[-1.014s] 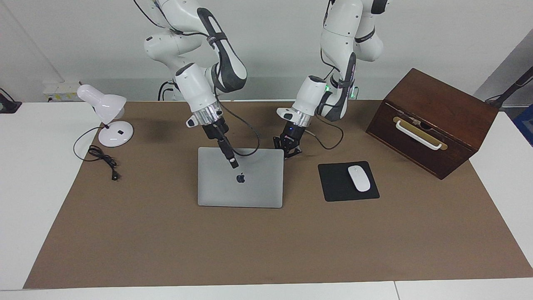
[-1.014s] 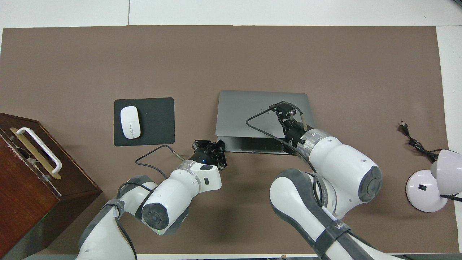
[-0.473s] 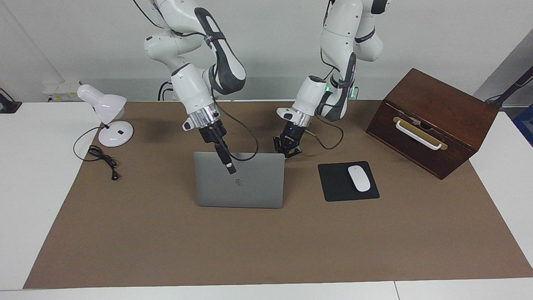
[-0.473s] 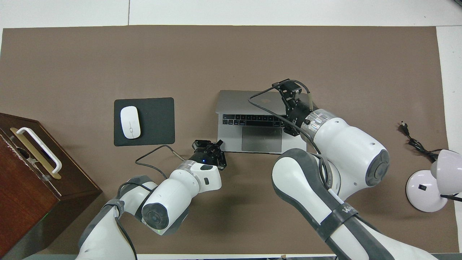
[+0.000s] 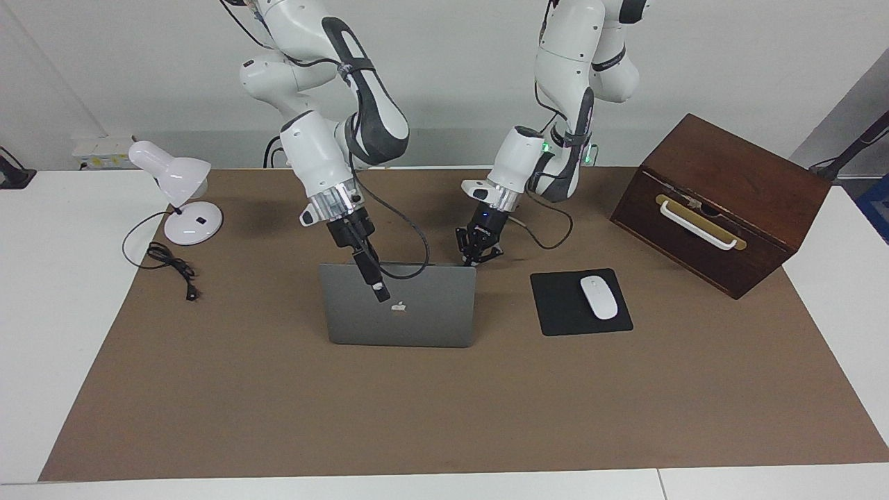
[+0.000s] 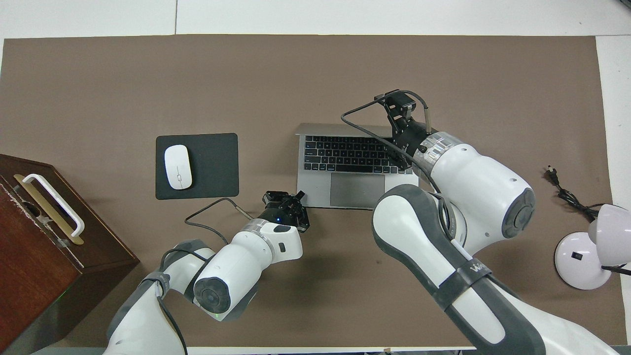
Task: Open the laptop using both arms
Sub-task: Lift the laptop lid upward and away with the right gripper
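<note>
Silver-grey laptop (image 5: 417,316) stands open mid-table, lid steep, logo facing away from robots

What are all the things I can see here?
laptop: one, silver-grey, open, mid-table
mouse pad: one, black, beside the laptop, toward the left arm's end
mouse: one, white, on the mouse pad
box: one, dark brown wood, at the left arm's end
lamp: one, white, at the right arm's end
cord: one, black, beside the lamp
left gripper: one, black, shut, at the laptop's base corner
right gripper: one, black, at the lid's top edge
</note>
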`<act>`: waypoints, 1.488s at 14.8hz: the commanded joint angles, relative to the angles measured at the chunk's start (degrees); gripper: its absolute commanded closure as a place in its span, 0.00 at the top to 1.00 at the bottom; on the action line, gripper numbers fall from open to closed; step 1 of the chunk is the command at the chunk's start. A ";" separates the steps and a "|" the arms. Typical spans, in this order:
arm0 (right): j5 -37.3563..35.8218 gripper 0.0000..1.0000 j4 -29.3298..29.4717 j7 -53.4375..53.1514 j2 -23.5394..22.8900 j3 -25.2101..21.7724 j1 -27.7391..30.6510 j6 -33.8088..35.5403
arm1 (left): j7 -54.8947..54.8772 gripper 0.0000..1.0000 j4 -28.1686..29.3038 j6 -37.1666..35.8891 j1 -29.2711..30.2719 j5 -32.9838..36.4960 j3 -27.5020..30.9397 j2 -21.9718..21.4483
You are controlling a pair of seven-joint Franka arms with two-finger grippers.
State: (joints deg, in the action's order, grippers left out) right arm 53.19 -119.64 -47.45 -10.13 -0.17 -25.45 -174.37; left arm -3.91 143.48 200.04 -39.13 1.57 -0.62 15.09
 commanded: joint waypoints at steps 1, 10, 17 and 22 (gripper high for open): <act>2.62 1.00 3.61 3.77 -1.82 0.34 1.01 0.43 | -0.31 0.00 -1.10 0.88 0.02 1.16 0.00 2.57; 2.53 1.00 8.45 6.57 -4.02 0.34 4.00 2.98 | -0.31 0.00 -1.10 0.88 -0.07 1.16 0.00 2.57; 2.45 1.00 11.62 7.46 -6.92 0.34 4.70 3.51 | -0.39 0.00 -1.10 0.88 -0.07 1.16 0.00 2.92; 2.45 1.00 12.84 7.28 -7.09 0.34 5.40 5.52 | -0.40 0.00 -1.10 0.88 -0.07 1.16 0.00 2.92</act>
State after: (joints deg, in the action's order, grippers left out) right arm 53.19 -109.18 -43.12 -16.30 -0.18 -21.29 -171.30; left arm -4.01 143.48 200.07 -39.13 1.57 -0.62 15.12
